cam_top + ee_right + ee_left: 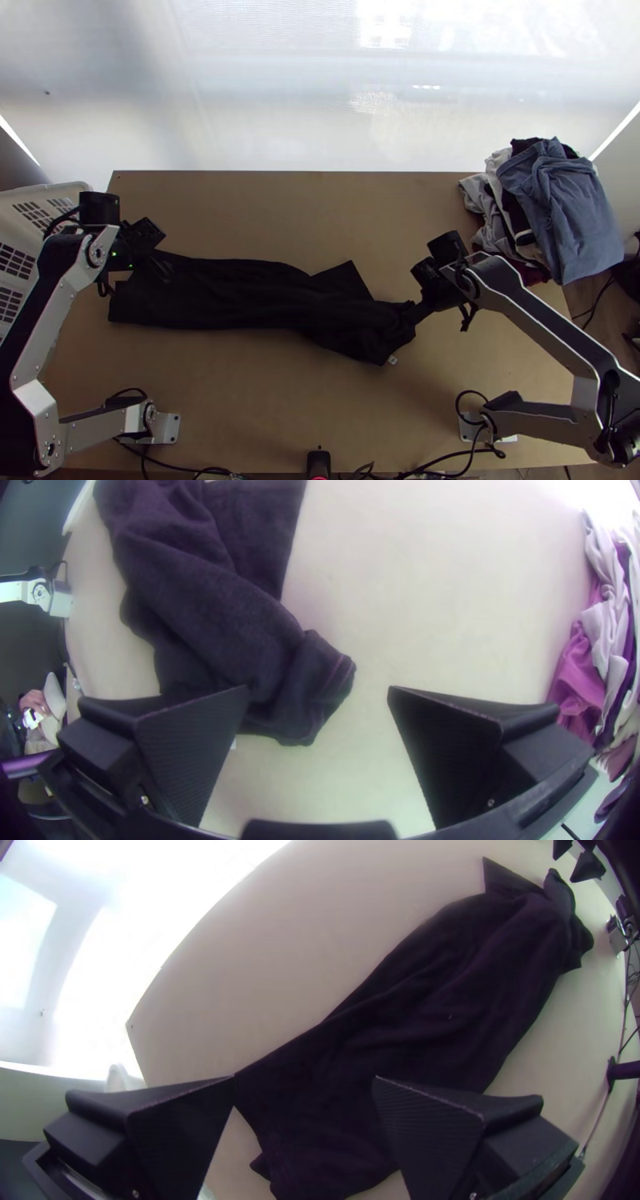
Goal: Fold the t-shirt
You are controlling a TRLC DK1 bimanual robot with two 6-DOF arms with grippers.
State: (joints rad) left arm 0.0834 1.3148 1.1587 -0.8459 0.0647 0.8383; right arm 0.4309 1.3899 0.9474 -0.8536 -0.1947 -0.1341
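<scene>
The black t-shirt (232, 296) lies lengthwise across the table in a long, narrow, wrinkled shape, bunched at its right end, where a small pale tag sticks out; a pointed flap juts from its far side. My left gripper (162, 260) is over the shirt's left end; in the left wrist view the gripper (305, 1079) is open, with the dark cloth (400, 1033) below and between its fingers. My right gripper (418, 314) stands at the bunched right end. From the right wrist, that gripper (320, 690) is open, the shirt's bunched end (300, 687) lying partly between its fingers.
A pile of clothes (560, 208) with a blue garment on top lies at the table's far right corner. A white slotted basket (24, 216) stands at the left edge. Bare wood of the table (264, 400) shows between the arms' bases, with cables along the near edge.
</scene>
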